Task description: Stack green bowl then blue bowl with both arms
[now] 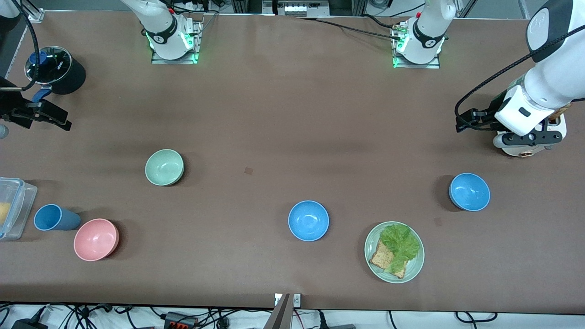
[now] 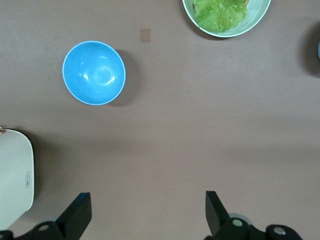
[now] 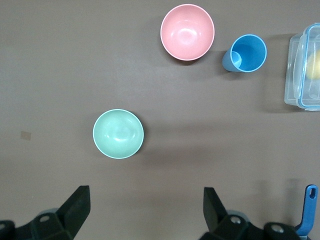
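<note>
The green bowl [image 1: 164, 167] sits upright toward the right arm's end of the table; it also shows in the right wrist view [image 3: 118, 134]. One blue bowl [image 1: 308, 220] sits mid-table, nearer the front camera. A second blue bowl [image 1: 469, 192] sits toward the left arm's end and shows in the left wrist view [image 2: 93, 73]. My right gripper [image 1: 52, 118] [image 3: 145, 192] hangs open and empty over the table at the right arm's end. My left gripper [image 1: 466, 122] [image 2: 147, 200] hangs open and empty over bare table at the left arm's end.
A pink bowl [image 1: 96, 239], a blue cup [image 1: 52, 217] and a clear lidded box [image 1: 13, 205] sit near the right arm's end. A black pot with a glass lid [image 1: 57, 68] stands near the right gripper. A plate with toast and lettuce [image 1: 372, 237] and a white appliance [image 1: 530, 144] are at the left arm's end.
</note>
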You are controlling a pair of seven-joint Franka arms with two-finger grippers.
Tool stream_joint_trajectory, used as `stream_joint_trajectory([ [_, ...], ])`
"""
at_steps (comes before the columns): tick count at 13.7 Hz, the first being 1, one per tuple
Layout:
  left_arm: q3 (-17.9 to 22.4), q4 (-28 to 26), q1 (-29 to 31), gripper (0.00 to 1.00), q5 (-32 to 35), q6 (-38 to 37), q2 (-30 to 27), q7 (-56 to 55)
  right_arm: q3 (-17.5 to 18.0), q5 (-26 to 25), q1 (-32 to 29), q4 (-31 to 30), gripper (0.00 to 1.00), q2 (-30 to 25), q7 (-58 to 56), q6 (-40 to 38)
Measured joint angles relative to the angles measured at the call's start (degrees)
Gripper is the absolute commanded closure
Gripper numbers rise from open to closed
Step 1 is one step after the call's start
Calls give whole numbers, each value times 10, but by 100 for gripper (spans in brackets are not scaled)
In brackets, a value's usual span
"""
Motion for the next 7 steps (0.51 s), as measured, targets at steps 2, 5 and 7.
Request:
stream_joint_trajectory([
  [2,0,0,0,0,0,0,2,0,0,0,0,0,0,-1,0,0],
  [5,0,2,0,0,0,0,2,0,0,0,0,0,0,-4,0,-3],
  [7,0,2,0,0,0,0,2,0,0,0,0,-2,0,-6,0,-4],
])
